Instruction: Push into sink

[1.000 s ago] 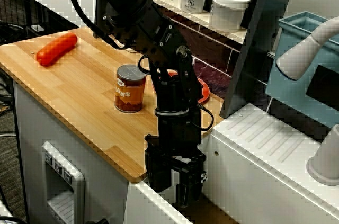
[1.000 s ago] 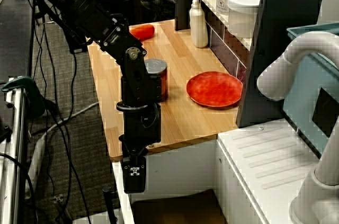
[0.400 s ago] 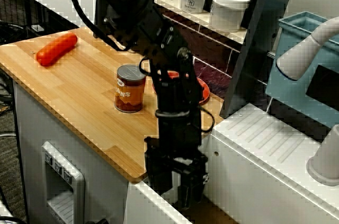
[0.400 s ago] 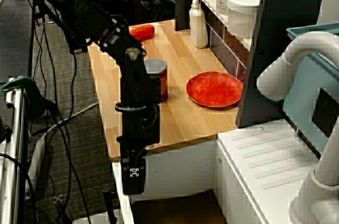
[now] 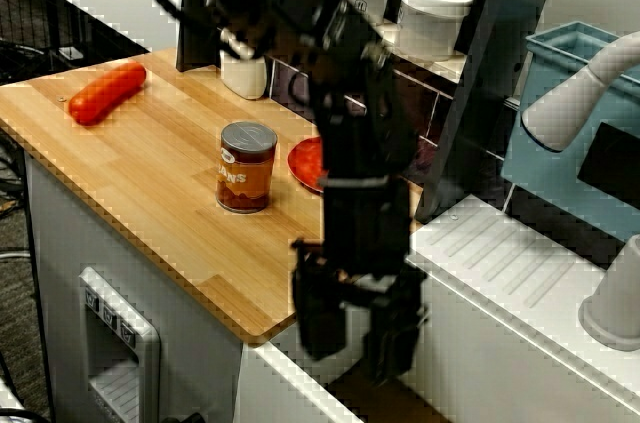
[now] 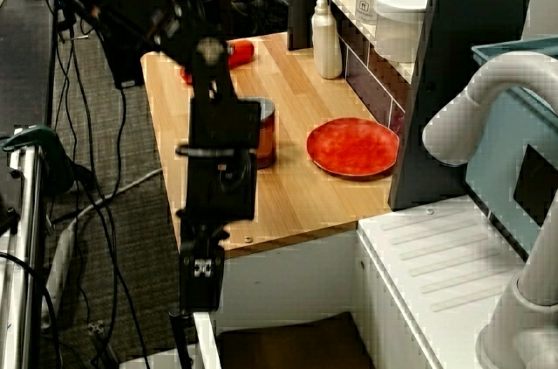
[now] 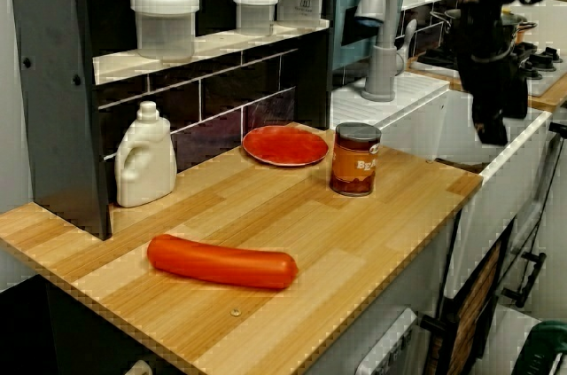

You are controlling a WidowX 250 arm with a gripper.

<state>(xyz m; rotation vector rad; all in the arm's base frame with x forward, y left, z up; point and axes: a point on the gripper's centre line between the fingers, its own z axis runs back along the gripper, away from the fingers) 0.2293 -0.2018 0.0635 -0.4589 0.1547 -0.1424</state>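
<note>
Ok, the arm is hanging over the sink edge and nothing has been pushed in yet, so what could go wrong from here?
The gripper hangs over the sink, past the can; swinging back could tip the can. The plate sits beside the can and might get shoved too. The sausage is far off, so a long push could drift off the counter.

Pretty even indoor lighting all round, soft and coming from overhead, no hard shadows anywhere on the light wooden countertop [image 7: 266, 215]. Only faint dark smudges under the brown tin can with the orange label [image 5: 245, 167] and the long red sausage [image 7: 221, 261]. Mild sheen on the round red plate [image 6: 353, 146] and on the lids of the white lidded plastic jars [image 5: 433, 13] up on the shelf. Black robot arm [image 5: 355, 173] badly smeared with motion blur in all three views, edges ghosted, gripper [image 5: 360, 328] just a dark blob. Static stuff fairly sharp but low-res, with jagged, stair-stepped edges along the countertop front edge. Dim and murky behind the shelf.
</note>
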